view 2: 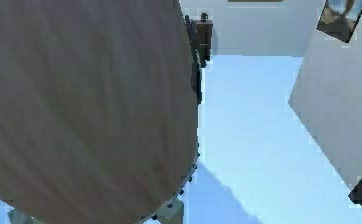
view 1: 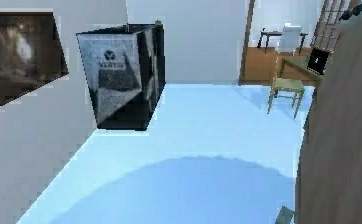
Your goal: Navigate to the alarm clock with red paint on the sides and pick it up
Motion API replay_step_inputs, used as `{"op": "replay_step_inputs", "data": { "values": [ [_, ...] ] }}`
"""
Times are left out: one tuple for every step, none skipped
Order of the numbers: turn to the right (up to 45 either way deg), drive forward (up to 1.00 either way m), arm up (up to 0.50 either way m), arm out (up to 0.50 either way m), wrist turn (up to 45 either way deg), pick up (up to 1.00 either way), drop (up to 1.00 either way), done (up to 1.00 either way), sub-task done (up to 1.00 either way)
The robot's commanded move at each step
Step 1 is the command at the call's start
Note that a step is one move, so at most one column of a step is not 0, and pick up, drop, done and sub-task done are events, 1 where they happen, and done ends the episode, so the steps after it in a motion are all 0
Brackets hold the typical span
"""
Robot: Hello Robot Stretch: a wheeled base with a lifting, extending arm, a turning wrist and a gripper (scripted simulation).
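- The room has a pale blue floor (view 1: 189,160) and plain white walls (view 1: 194,40). At the forward view's far right an opening leads onto a wooden floor (view 1: 257,68).
- Neither view lets me tell where the alarm clock stands.
- I cannot tell the state of the gripper's fingers either.
- A large round wooden tabletop (view 2: 79,110) takes up the left and middle of the arm side view, its curved edge running from the top down to the bottom. The same brown surface rises along the forward view's right edge.
- Small grey feet (view 2: 170,211) stand on the floor under the tabletop's rim at the arm side view's bottom.
- A dark upright shape (view 2: 201,40) stands just beyond the tabletop's far edge, near the back wall; it is too small to name.
- In the forward view a dark boxy cabinet (view 1: 124,78) with glossy sides stands on the floor against the left wall.
- A framed picture (view 1: 24,55) hangs on that wall, just left of the cabinet.
- On this side of the opening a wooden desk (view 1: 294,64) bears a dark laptop (view 1: 319,60), with a wooden chair (view 1: 286,92) in front of it and a white chair (view 1: 289,38) farther back.
- On the arm side view's right stands a white wall (view 2: 334,110), with a wall picture (view 2: 341,18) at the top corner.
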Motion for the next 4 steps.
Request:
{"op": "replay_step_inputs", "data": {
  "values": [
    [0.0,1.0,0.0,0.0,0.0,0.0,0.0,0.0,0.0],
    [30.0,0.0,0.0,0.0,0.0,0.0,0.0,0.0,0.0],
    [0.0,0.05,0.0,0.0,0.0,0.0,0.0,0.0,0.0],
    [21.0,0.0,0.0,0.0,0.0,0.0,0.0,0.0,0.0]
  ]
}}
